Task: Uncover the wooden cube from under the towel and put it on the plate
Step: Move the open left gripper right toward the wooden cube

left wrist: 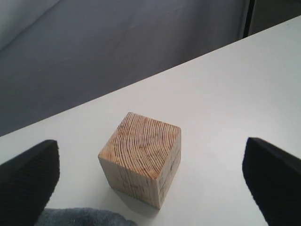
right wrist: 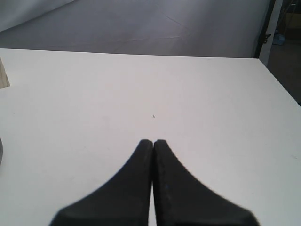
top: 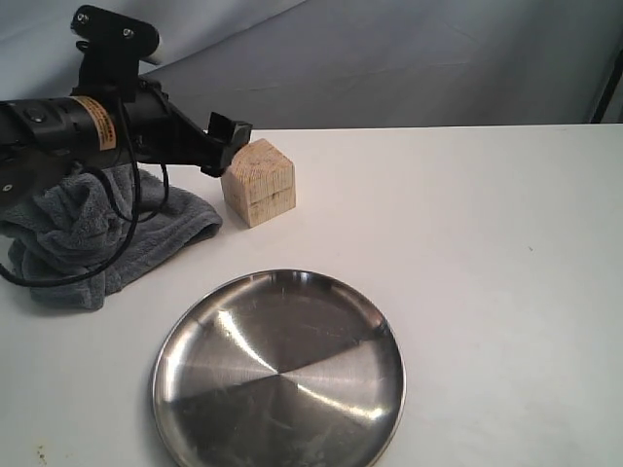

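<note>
The wooden cube (top: 259, 182) stands uncovered on the white table, grain rings on its top face (left wrist: 143, 153). Left of it lies the dark grey towel (top: 92, 233), bunched in a heap; a corner of the towel (left wrist: 82, 217) shows in the left wrist view. My left gripper (top: 226, 144) hovers just left of and slightly above the cube, open wide, its fingertips (left wrist: 30, 176) apart, still short of the cube and not touching it. The shiny steel plate (top: 278, 370) sits at the front, nothing on it. My right gripper (right wrist: 153, 142) is shut over bare table, holding nothing.
A grey backdrop hangs behind the table's far edge (top: 438, 125). The left arm's black cable (top: 58, 277) loops over the towel. An edge of the cube (right wrist: 3, 73) and the plate's rim (right wrist: 1, 153) show in the right wrist view.
</note>
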